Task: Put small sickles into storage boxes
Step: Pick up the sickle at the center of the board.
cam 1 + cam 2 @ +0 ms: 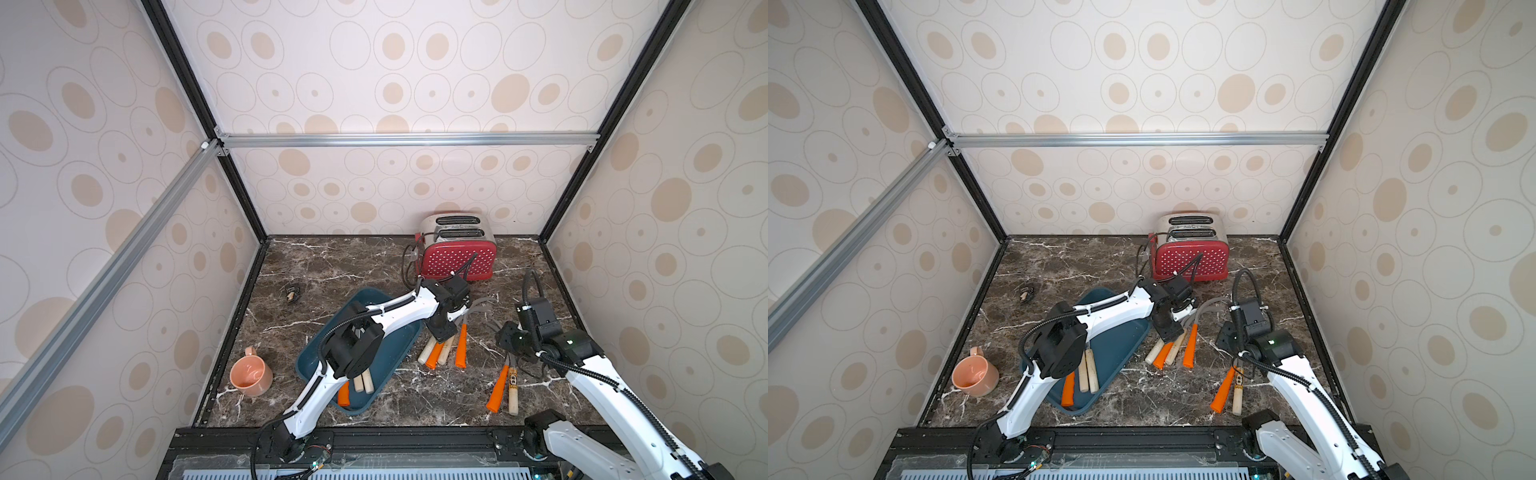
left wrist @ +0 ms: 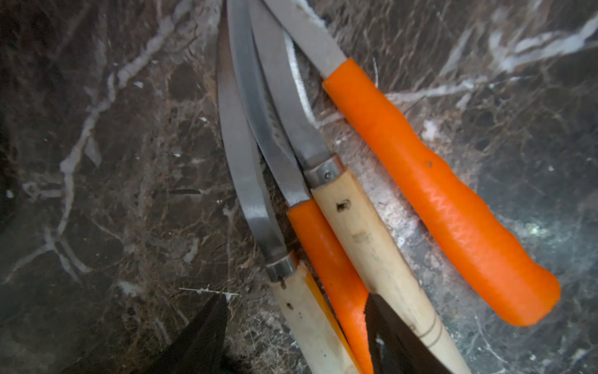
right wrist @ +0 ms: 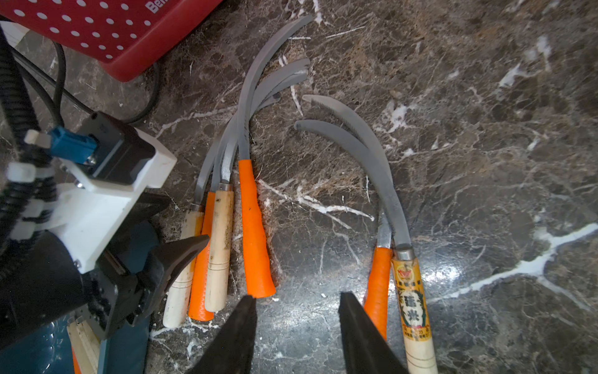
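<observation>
well, the left gripper hangs low over a bunch of four sickles that lie on the marble tabletop just beside the blue tray. its black fingers stand apart, straddling a wood handle and a thin orange handle. bare stone shows between one finger and the wood, so nothing is clamped; the other finger sits over the next wood handle. the fourth sickle, with a thick orange handle, lies just to the side, and the four grey blades cross and fan out together.

the right gripper is spread open over bare tabletop, holding nothing, between that bunch and a pair of sickles, one orange-handled and one with a labelled wood handle, lying side by side and touching.

in both top views the tray holds three sickles: an orange handle and two wood handles poke out near its front end, their blades hidden under the left arm.

a red dotted toaster stands at the back, and a pink cup sits near the left wall, apart from the tray.
</observation>
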Available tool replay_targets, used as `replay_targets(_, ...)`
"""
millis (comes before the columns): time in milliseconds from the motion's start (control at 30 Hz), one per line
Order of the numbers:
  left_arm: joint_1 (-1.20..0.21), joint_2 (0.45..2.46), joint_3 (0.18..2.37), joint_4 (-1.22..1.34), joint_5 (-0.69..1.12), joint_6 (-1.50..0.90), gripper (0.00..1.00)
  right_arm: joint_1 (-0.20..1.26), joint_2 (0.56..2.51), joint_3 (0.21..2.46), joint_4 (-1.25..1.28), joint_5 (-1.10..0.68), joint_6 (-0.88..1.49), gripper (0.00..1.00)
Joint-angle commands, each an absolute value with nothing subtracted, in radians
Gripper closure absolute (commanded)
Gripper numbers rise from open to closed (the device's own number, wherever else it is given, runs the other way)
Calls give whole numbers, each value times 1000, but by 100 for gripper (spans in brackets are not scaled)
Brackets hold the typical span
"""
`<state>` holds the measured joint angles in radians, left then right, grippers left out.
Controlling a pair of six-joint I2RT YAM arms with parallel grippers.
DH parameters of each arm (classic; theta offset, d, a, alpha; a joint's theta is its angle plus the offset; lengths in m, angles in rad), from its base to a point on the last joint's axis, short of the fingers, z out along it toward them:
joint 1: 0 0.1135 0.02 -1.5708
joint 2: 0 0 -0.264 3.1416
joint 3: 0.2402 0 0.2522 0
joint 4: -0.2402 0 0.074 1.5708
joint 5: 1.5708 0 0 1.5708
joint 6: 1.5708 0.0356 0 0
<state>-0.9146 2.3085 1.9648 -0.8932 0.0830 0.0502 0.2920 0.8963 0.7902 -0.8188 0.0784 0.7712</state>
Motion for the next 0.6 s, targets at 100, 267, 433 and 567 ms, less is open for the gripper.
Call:
replay_targets(100,-916,2335,1990,-939,54,22,35,287,876,773,-826,81,765,54)
replay_targets(267,-902,2332,1985,-938,47,18,36,286,876,763,-819,73,766,54)
replay_targets(433,-889,2327,1978,-945,46,29,37,285,876,761,-818,73,765,54)
replay_targets(567,-881,2322,1959,-948,40,34,34,285,878,759,-816,73,765,54)
